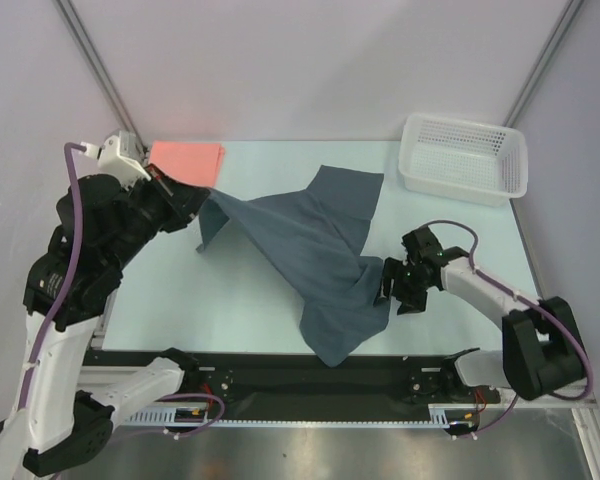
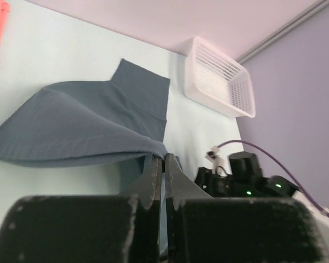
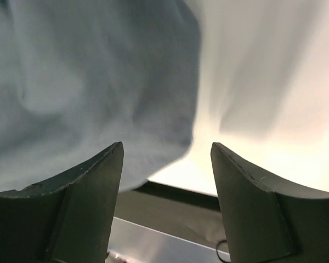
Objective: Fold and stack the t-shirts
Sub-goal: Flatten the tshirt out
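Note:
The dark slate blue-grey t-shirt [image 1: 310, 240] lies stretched across the table's middle, its lower end draped over the near edge. My left gripper [image 1: 202, 200] is shut on its left corner and holds it up off the table; in the left wrist view the cloth [image 2: 88, 120] runs away from the closed left gripper [image 2: 163, 157]. My right gripper [image 1: 387, 283] sits at the shirt's right side. It stands open [image 3: 167, 148], with the grey cloth [image 3: 88, 82] just beyond its left finger and nothing pinched. The salmon-pink t-shirt [image 1: 185, 160] lies folded at the back left.
A white mesh basket [image 1: 465, 155] stands at the back right, also seen in the left wrist view as the basket [image 2: 219, 76]. The black rail along the table's near edge [image 1: 310, 385] runs under the shirt's hanging end.

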